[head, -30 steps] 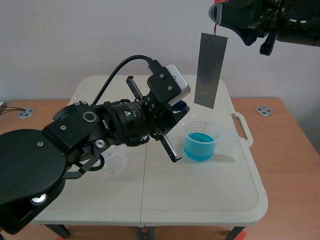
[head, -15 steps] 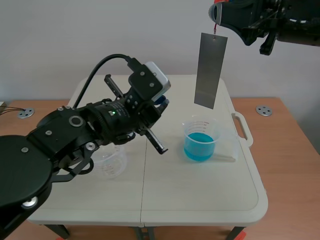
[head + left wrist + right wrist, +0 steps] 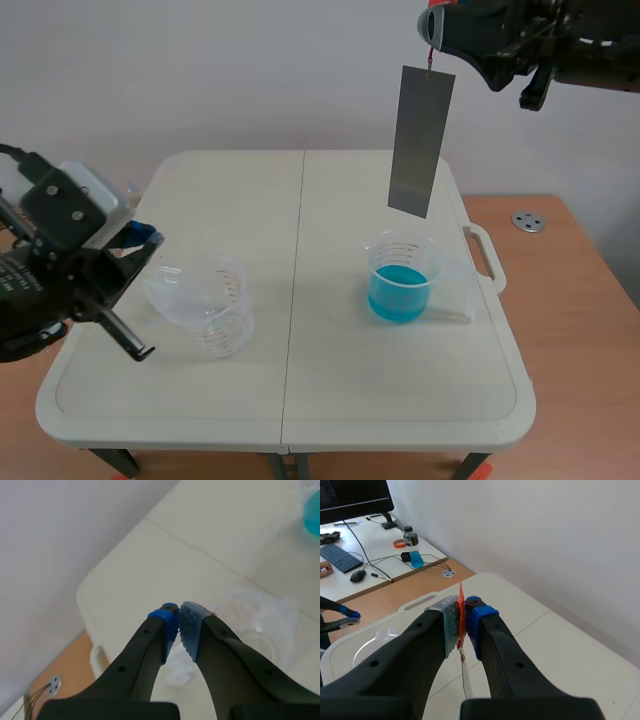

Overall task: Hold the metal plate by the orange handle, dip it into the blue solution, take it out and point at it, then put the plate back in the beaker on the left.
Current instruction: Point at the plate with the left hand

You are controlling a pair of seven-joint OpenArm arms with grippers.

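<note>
Right gripper (image 3: 463,615) is way up high over the far side of the table (image 3: 400,390), and its two pads are pinched tight on the thin orange handle (image 3: 460,592), which stands up on edge between them with its tip poking out a bit past the pads. From there the metal plate (image 3: 421,140) just dangles straight below on a little link. Its long axis is pretty much vertical, maybe leaning a hair, with the top end at the gripper and the bottom end pointing down. In the scene view the flat grey face looks toward the camera, while from the right wrist you only get it edge-on as a skinny sliver. Its lower edge hangs above the beaker of blue solution (image 3: 402,280) and isn't in the liquid. That beaker sits upright on the right half of the table, about a third full. Over on the left half there's the clear beaker (image 3: 205,300), and honestly I can't tell if it's upright or tipped. The left gripper (image 3: 180,622) sits high near the table's left edge, well above the level of that clear beaker, fingers closed pad to pad with nothing between them.
</note>
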